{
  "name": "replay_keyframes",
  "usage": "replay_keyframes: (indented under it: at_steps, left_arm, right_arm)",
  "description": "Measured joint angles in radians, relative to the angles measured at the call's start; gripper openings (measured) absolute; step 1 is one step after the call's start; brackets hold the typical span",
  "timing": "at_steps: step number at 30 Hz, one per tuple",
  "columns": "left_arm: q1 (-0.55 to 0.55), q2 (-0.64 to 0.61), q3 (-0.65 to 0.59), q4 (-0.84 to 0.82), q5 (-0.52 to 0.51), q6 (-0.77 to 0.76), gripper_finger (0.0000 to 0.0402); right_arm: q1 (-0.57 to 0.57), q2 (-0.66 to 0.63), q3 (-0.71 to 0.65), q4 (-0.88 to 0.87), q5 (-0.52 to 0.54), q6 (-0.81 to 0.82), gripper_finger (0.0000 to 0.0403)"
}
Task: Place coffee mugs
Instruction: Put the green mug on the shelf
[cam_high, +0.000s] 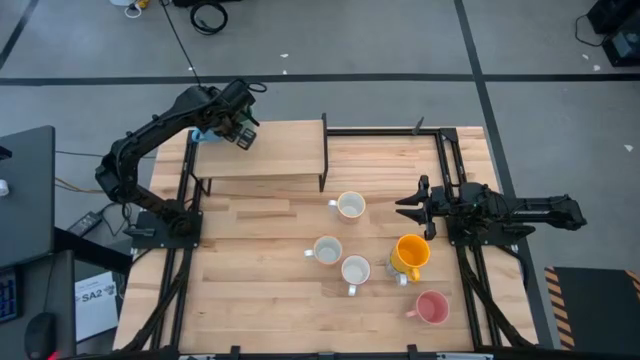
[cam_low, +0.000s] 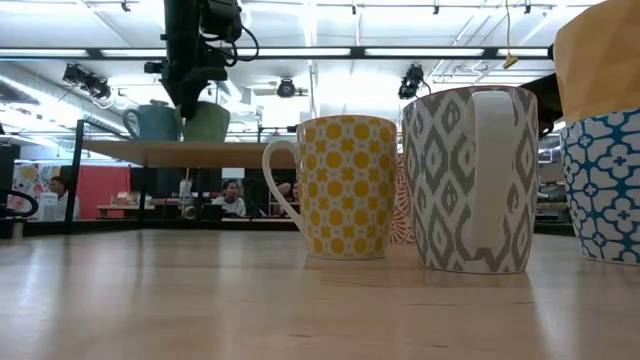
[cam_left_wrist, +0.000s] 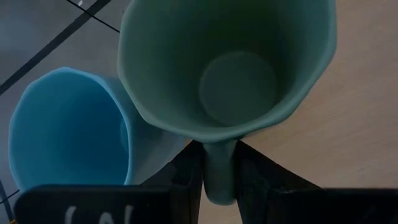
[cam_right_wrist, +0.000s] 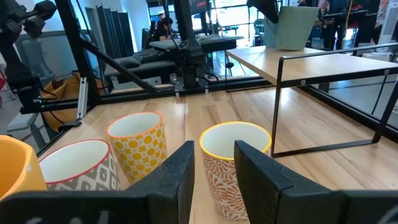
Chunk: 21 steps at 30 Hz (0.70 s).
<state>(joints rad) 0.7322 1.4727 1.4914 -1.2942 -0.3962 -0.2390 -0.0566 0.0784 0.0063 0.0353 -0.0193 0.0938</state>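
Note:
My left gripper (cam_high: 243, 135) is over the raised wooden shelf (cam_high: 265, 150) at the table's far left, shut on the dark green mug (cam_left_wrist: 230, 62). The blue mug (cam_left_wrist: 62, 130) stands right beside the green one on the shelf. In the low view both mugs (cam_low: 205, 122) (cam_low: 150, 120) sit at shelf level under the gripper. Four white patterned mugs (cam_high: 350, 206) (cam_high: 327, 250) (cam_high: 355, 270) and the pink mug (cam_high: 432, 307) stand upright on the table, the orange-yellow mug stacked on one of the patterned mugs. My right gripper (cam_high: 412, 205) waits open at the right, a patterned mug (cam_right_wrist: 233, 162) just ahead of its fingers. My left gripper (cam_left_wrist: 219, 155) pinches the green mug's side handle (cam_left_wrist: 219, 180) between its two fingers (cam_left_wrist: 186, 168), coming from above and pointing down. The mug is upright, mouth up, close against the blue mug. Its base looks level with the shelf top; whether it rests there I cannot tell.
The shelf stands on thin black metal legs (cam_high: 323, 165) over the table's far part. A black frame rail (cam_high: 445, 160) runs along the right side. Bare wood lies on the table's near left (cam_high: 250, 290). People show in the room behind (cam_low: 232, 195).

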Motion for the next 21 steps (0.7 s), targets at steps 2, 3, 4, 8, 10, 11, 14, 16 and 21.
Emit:
replay_keyframes:
  at_steps: [2, 3, 4, 8, 10, 11, 14, 16, 21]
  left_arm:
    - [0.0, 0.0, 0.0, -0.001, 0.0, 0.0, 0.009]
    - [0.0, 0.0, 0.0, -0.001, 0.0, 0.0, 0.0097]
    - [0.0, 0.0, 0.0, -0.001, -0.001, 0.0, 0.0104]
    - [0.0, 0.0, 0.0, 0.002, -0.006, -0.003, 0.0138]
    - [0.0, 0.0, 0.0, 0.002, -0.008, -0.003, 0.0153]
    - [0.0, 0.0, 0.0, 0.002, -0.013, -0.003, 0.0159]
    - [0.0, 0.0, 0.0, 0.01, -0.033, 0.008, 0.017]
    - [0.0, 0.0, 0.0, 0.019, -0.037, 0.031, 0.0173]
    - [-0.001, -0.01, 0.003, 0.017, -0.028, 0.044, 0.0174]
  right_arm:
    - [0.0, 0.0, 0.0, 0.0, 0.0, 0.0, 0.0119]
    - [0.0, 0.0, 0.0, 0.0, 0.0, 0.0, 0.0119]
    - [0.0, 0.0, 0.0, 0.0, 0.0, 0.0, 0.0119]
    - [0.0, 0.0, 0.0, 0.0, 0.0, 0.0, 0.0119]
    - [0.0, 0.0, 0.0, 0.0, 0.0, 0.0, 0.0119]
    - [0.0, 0.0, 0.0, 0.0, 0.0, 0.0, 0.0119]
    - [0.0, 0.0, 0.0, 0.0, 0.0, 0.0, 0.0119]
    - [0.0, 0.0, 0.0, 0.0, 0.0, 0.0, 0.0119]
    - [0.0, 0.0, 0.0, 0.003, 0.0, 0.0, 0.0119]
